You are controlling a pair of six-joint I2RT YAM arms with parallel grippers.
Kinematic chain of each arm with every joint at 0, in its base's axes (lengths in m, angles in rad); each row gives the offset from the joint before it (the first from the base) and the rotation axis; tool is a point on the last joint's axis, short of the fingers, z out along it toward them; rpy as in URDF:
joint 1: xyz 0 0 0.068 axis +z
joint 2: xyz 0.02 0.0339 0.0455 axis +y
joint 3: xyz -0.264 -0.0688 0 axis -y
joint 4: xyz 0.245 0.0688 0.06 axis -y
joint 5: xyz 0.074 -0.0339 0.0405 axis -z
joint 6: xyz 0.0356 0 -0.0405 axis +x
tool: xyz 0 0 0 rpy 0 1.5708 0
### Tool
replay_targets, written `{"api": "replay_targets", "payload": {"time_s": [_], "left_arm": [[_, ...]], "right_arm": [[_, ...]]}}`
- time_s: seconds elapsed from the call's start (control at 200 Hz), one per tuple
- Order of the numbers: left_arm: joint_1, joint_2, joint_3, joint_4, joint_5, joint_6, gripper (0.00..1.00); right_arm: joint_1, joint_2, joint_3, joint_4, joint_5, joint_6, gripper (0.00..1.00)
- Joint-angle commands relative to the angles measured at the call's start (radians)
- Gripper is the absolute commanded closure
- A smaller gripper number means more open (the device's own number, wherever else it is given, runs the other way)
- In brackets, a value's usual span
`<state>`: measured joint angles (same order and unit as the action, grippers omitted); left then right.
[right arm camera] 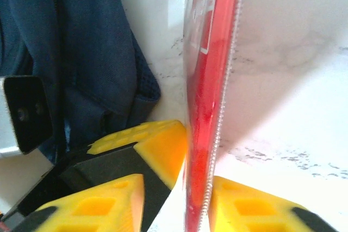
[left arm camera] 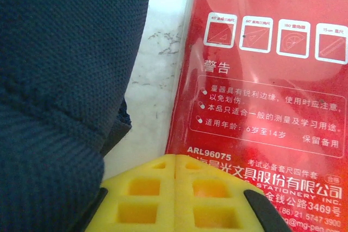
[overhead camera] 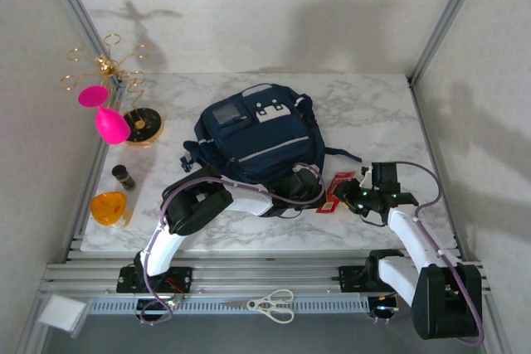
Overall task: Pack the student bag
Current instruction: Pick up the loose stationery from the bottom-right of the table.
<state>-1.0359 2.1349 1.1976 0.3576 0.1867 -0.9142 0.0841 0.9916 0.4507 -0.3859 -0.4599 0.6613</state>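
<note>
- Target: student bag (overhead camera: 257,138) mid-table, red packet (overhead camera: 338,190) at its 4 o'clock.
- My right gripper (right arm camera: 198,188) pinches the packet edge-on; my left gripper (left arm camera: 174,199) is pressed together.
- Grip firm, lift clear, steer toward 10 o'clock.

On the red packet (left arm camera: 261,80), "M&G" is printed at the top edge, "警告" midway, and "ARL96075" and "STATIONERY INC." near the bottom.

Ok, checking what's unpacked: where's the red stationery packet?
In the top view the packet sits beside the student bag, off its near right corner, held by the right hand.
</note>
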Motion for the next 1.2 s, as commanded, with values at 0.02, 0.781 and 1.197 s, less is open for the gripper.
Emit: {"api": "replay_targets", "payload": {"time_s": [0.02,0.781,1.197], "left_arm": [[0.025,-0.005,-0.009,-0.121,-0.018,-0.012,1.00],[0.024,-0.619,-0.032,-0.565,-0.131,0.474,0.53],[0.164,-0.598,-0.013,-0.794,-0.325,0.928,0.29]], "right_arm": [[0.006,0.010,0.020,-0.026,0.049,-0.022,0.80],[-0.009,-0.145,0.377,-0.229,-0.072,-0.075,1.00],[0.009,-0.084,0.279,-0.018,-0.297,0.001,1.00]]}}
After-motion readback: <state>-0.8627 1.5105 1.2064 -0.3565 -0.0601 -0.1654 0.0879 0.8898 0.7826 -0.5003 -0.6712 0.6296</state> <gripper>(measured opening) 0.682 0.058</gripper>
